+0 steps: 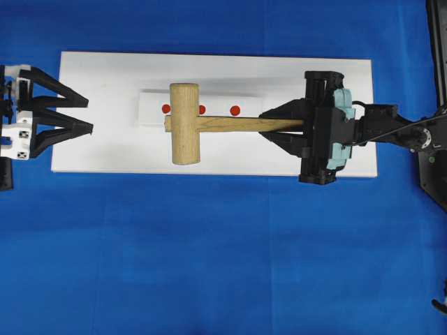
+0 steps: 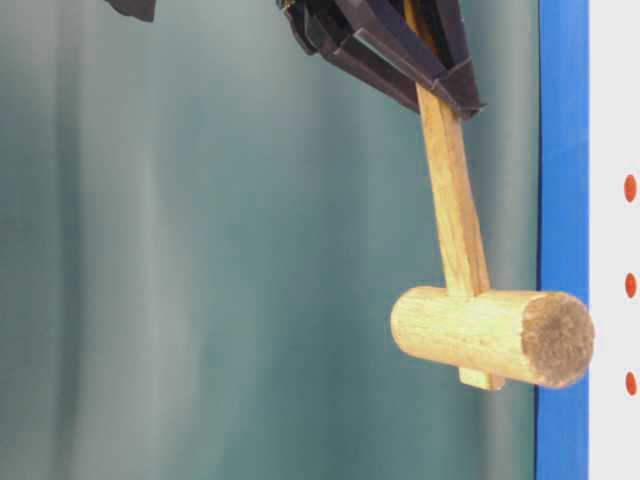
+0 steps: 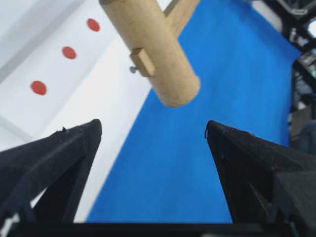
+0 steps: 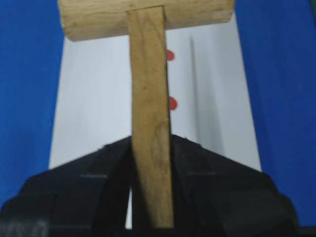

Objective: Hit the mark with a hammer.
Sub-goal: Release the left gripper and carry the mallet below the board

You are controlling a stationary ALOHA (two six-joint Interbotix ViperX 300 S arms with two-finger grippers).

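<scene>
Hammer (image 1: 186, 124) handle pinched in right claw (image 1: 279, 125); left claw (image 1: 87, 115) gapes.

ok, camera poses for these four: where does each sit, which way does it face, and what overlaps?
Overhead: above the table, facing straight down; left gripper open, right gripper shut on the hammer handle above the white block.
Table-level: low at the table's side, facing level; hammer hanging from the right gripper.
Left wrist: behind the left gripper, facing the hammer head.
Right wrist: behind the right gripper, facing along the handle.
Shared by all: hammer, red dots.
</scene>
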